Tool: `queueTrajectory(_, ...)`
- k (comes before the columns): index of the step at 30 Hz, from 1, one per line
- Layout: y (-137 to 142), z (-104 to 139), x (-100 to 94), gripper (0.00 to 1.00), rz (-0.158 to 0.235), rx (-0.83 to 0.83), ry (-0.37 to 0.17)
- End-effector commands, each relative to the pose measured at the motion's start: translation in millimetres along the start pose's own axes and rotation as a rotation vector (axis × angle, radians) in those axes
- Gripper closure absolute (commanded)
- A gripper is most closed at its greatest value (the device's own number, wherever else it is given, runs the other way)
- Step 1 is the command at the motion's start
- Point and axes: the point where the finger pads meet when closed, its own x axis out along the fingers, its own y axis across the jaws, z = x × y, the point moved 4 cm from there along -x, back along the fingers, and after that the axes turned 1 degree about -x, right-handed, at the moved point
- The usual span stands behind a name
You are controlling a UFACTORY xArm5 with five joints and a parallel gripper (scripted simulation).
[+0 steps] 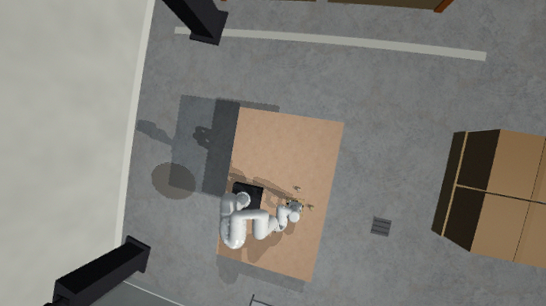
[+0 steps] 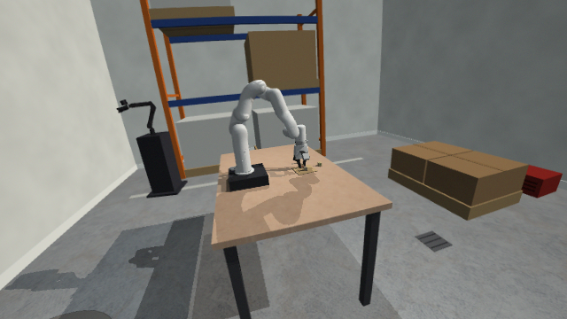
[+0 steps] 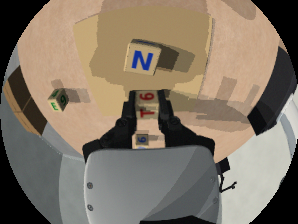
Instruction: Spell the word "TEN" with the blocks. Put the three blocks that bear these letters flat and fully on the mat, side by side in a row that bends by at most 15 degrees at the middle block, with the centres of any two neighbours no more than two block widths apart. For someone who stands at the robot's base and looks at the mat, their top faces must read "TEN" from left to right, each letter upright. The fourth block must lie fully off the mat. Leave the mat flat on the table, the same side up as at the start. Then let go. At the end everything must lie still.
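In the wrist view, the jaws (image 1: 295, 205) (image 2: 302, 166) are closed around the T block (image 3: 147, 112), near the N block (image 3: 142, 59) on the mat (image 1: 301, 202) (image 2: 298, 171) (image 3: 107, 35), so it should be lowered level, leaving space for E, and released gently.

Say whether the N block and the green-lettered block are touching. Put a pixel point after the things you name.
Apart: the wrist view shows the N block (image 3: 142, 59) on the mat and the green-lettered block (image 3: 57, 100) off it, bare table between.

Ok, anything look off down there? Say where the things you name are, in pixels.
Slightly: the N block (image 2: 307, 168) (image 3: 141, 60) sits a little twisted on the mat (image 2: 298, 171) (image 3: 107, 37) compared with the T block (image 3: 147, 111) between the gripper's (image 2: 302, 167) (image 3: 147, 104) fingers. I see no damage.
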Motion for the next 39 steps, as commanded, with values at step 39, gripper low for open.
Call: queueTrajectory(39, -1.2, 0.1, -14.8, 0.58, -0.003, 0.000, 0.000)
